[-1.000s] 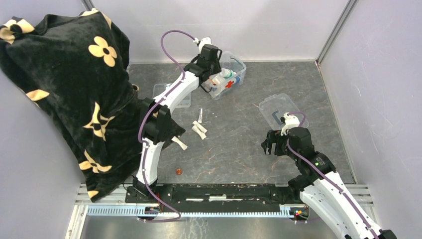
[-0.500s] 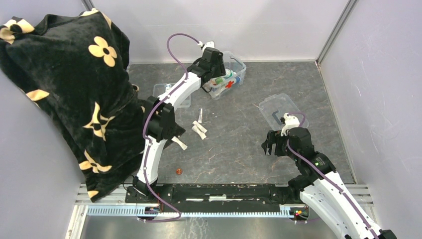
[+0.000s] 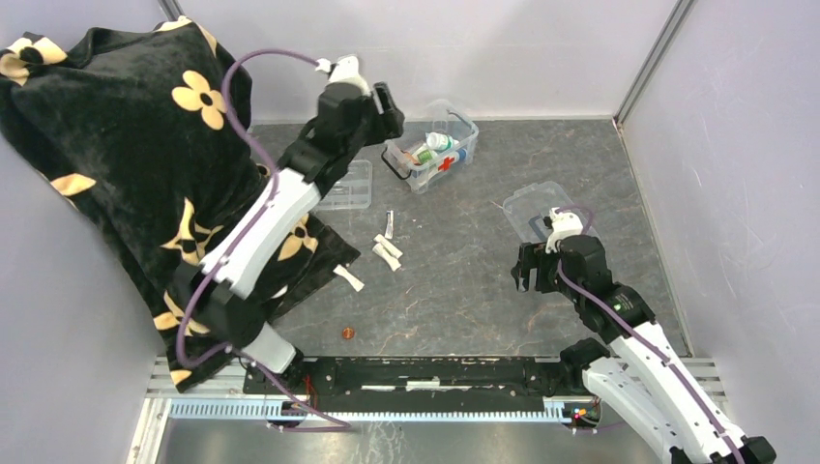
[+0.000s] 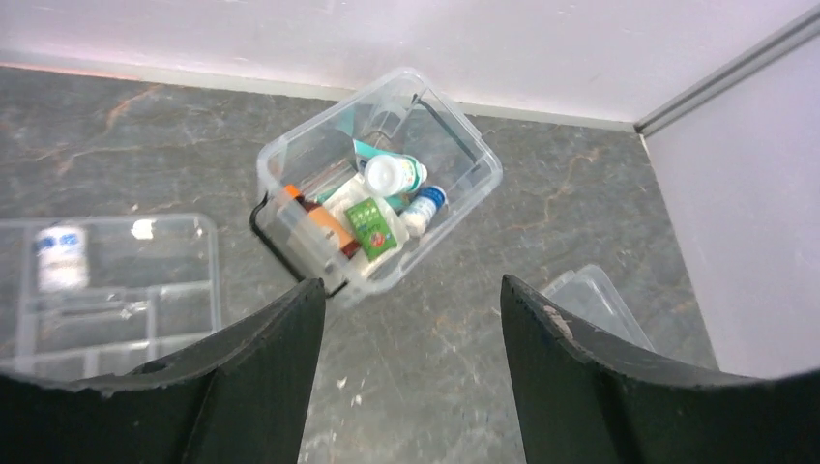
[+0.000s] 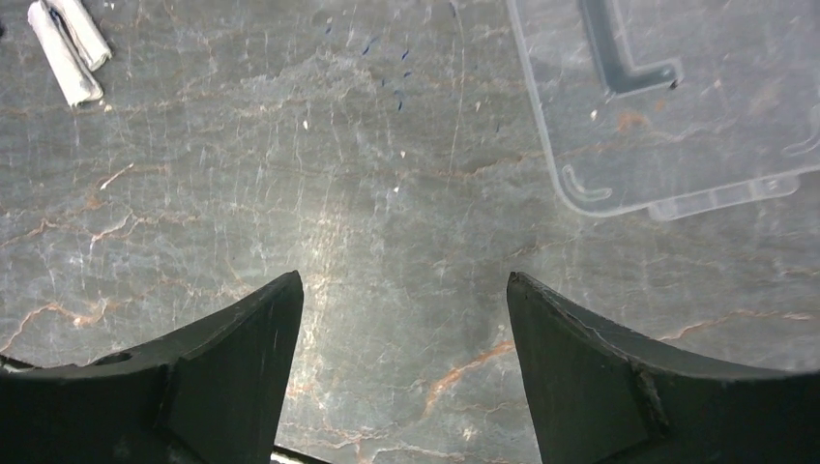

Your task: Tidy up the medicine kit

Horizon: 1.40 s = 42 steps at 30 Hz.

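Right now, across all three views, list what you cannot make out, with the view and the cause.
Labels on the bottles in the medicine kit: too small, left wrist view.
Divided tray: cut off by the left edge, left wrist view.
Flat lid: cut off by top and right edges, right wrist view.
Small reddish disc: too small to identify, top view.
Anything under the black cloth: hidden by it, top view.

**Colour and Pattern Reference**

Medicine kit (image 3: 446, 164): clear plastic, red cross on one side, black handle; contents: green packet (image 4: 372, 224), white-capped bottle (image 4: 392, 175), blue-capped vial (image 4: 426, 203); table (image 3: 464, 280): dark grey, marbled with rust-brown veins; cloth (image 3: 126, 164): black, cream flower print; left arm (image 3: 261, 227): white links, black joints.
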Available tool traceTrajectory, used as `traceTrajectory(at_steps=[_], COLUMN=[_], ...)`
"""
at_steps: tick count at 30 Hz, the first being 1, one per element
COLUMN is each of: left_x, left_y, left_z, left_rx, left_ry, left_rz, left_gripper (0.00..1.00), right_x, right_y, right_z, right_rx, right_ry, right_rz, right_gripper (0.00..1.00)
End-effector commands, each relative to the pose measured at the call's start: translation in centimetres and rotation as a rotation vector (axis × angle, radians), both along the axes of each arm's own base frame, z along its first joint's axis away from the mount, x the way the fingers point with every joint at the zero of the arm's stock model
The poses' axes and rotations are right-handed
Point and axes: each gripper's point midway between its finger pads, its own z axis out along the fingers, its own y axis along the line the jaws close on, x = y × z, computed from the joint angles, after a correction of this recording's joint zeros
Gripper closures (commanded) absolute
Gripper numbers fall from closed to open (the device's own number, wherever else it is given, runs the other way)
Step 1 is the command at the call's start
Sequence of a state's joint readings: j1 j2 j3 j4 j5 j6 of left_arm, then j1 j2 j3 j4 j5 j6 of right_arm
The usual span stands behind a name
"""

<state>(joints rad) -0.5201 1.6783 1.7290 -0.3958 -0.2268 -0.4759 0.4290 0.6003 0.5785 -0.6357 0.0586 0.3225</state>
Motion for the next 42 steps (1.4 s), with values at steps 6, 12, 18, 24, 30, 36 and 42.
traceTrajectory(at_steps=[6,12,18,24,30,36,42], left_x=[-10.3,-15.3,-17.2,-15.3,-9.9,-4.0,0.2], left_y=[6.6,10.8,12.5,11.7,8.8,6.0,5.0], left_z=[-5.1,-7.4,-8.9,-12.0,-14.1,-16.9,-20.8], left_rx=[0.163,0.233,0.231,0.205,0.179,0.239,0.315], left_ry=[0.095,0.102,0.117,0.228,0.264,0.25,0.298], left_rz=[-0.034,0.006,0.047,0.09,0.099,0.047,0.018], left_gripper=[0.25,0.23,0.19,0.16,0.17,0.17,0.17], right_x=[4.9,8.2,9.7,7.9,5.4,2.4,1.1], right_y=[-1.5,-0.3,3.7,4.9,3.4,3.5,3.1], right_z=[3.5,1.6,1.8,0.1,-1.0,-1.7,-1.7], right_rx=[-0.145,-0.238,-0.104,-0.036,-0.059,-0.002,-0.006], right_ry=[-0.082,0.018,-0.009,0.029,0.036,0.038,0.031], right_rz=[-0.089,-0.048,0.083,0.151,0.141,0.192,0.213], right_gripper=[0.1,0.06,0.07,0.09,0.08,0.08,0.08])
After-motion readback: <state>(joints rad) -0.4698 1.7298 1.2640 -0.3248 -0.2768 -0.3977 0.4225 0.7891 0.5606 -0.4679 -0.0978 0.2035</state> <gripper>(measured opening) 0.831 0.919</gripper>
